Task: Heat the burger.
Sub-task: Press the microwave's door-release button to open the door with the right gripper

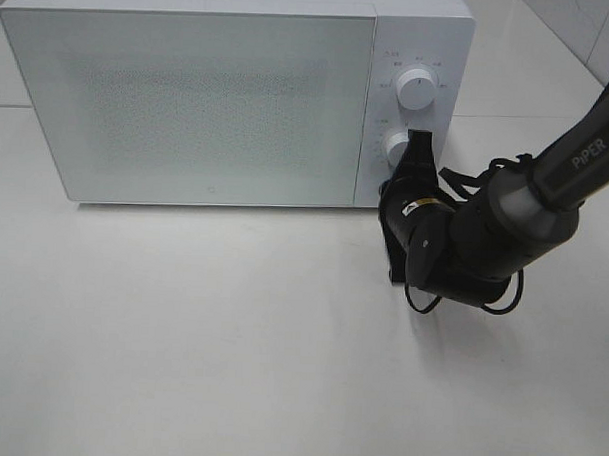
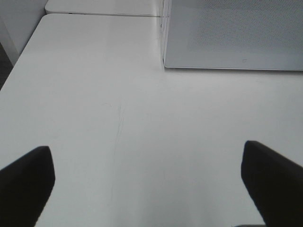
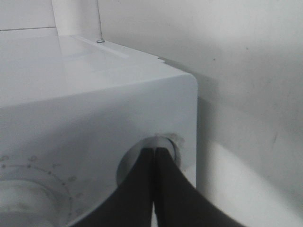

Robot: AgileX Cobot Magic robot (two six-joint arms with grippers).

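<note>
The burger is out of view; the white microwave (image 1: 219, 100) stands with its frosted door closed, and nothing shows through it. My right gripper (image 1: 417, 144) reaches across to the control panel, shut, its fingertips pressed together against the lower knob (image 1: 395, 147). In the right wrist view the two dark fingers (image 3: 137, 189) meet at that knob's round edge (image 3: 166, 140). My left gripper (image 2: 150, 189) does not show in the high view. In its own wrist view it hangs open over bare tabletop, nothing between its fingers, with the microwave's door (image 2: 236, 33) ahead of it.
The upper knob (image 1: 418, 90) sits just above the right gripper's tip. The right arm (image 1: 546, 186) comes in from the right edge, with cables looped under its wrist. A white table (image 1: 231, 336) spreads in front of the microwave; a tiled wall stands behind it.
</note>
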